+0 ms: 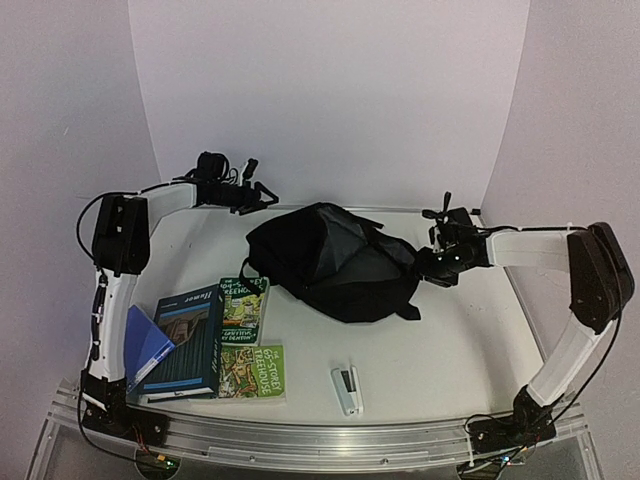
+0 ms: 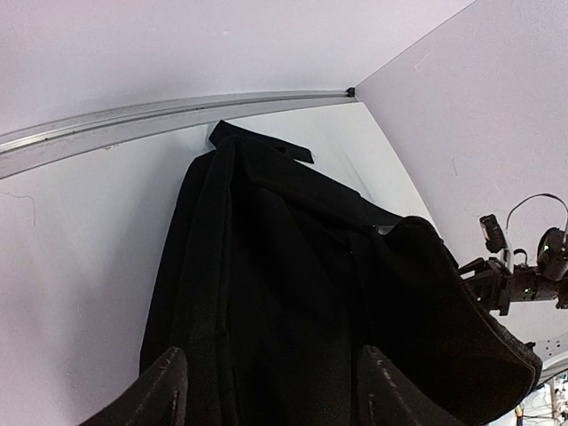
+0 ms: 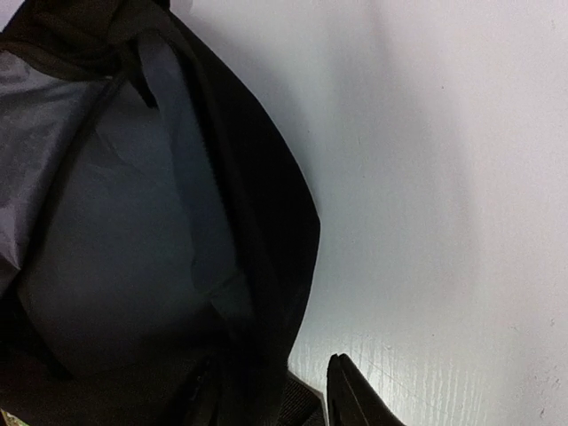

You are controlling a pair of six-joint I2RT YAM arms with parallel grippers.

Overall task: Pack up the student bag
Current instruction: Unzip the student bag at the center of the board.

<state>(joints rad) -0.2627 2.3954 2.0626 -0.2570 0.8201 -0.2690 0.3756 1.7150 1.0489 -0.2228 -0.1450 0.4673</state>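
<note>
Evidently the opening-up step is in hand: the student bag [image 1: 330, 262] is seen slumped on its side at the middle of the bench [image 1: 460, 350], toward the far wall, and nothing appears to have been packed yet. The left pincer [image 2: 271, 353] is held wide, its fingers spread above the bag's far left end with no fabric closed on. The right pincer [image 1: 445, 255] is set at the bag's right edge, where grey lining is shown through the mouth. Both fingers are visible in the wrist view, held apart with the bag's edge between them, so the rim is not gripped. The books [image 1: 190, 335] and the stapler [image 1: 347, 390] are laid at the near side, only the stapler well apart from the bag. For the next move, it is judged that the mouth must be held agape by one arm while a book is fetched and slid in by the other. Soft fabric may be expected to collapse if released.
</note>
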